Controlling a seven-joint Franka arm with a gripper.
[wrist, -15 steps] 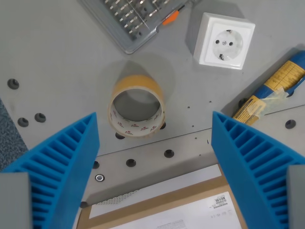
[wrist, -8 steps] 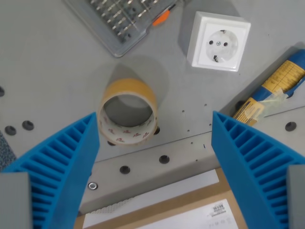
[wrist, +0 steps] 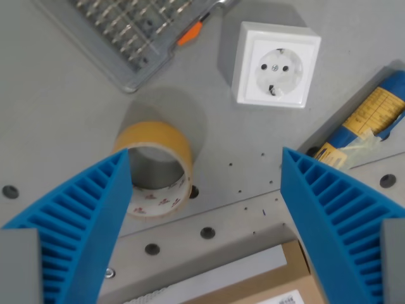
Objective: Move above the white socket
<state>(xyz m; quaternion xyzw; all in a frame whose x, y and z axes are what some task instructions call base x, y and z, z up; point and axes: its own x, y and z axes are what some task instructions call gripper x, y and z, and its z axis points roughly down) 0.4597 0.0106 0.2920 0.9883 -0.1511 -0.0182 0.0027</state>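
The white socket (wrist: 275, 64) lies flat on the grey table, in the upper right of the wrist view, its round face up. My gripper (wrist: 204, 183) is open, with nothing between its two blue ribbed fingers (wrist: 79, 221), which stand wide apart at the bottom corners. The socket sits above the gap between the fingers and a little toward the wrist view's right.
A roll of tan tape (wrist: 155, 168) stands beside the left finger. A clear case of screwdriver bits (wrist: 126, 31) lies at the top left. A blue and yellow tube (wrist: 367, 123) lies at the right edge. A cardboard box (wrist: 278, 288) shows at the bottom.
The camera has moved: the whole scene has slid down and to the wrist view's left. The socket now sits lower and nearer the middle. The fingers stay open.
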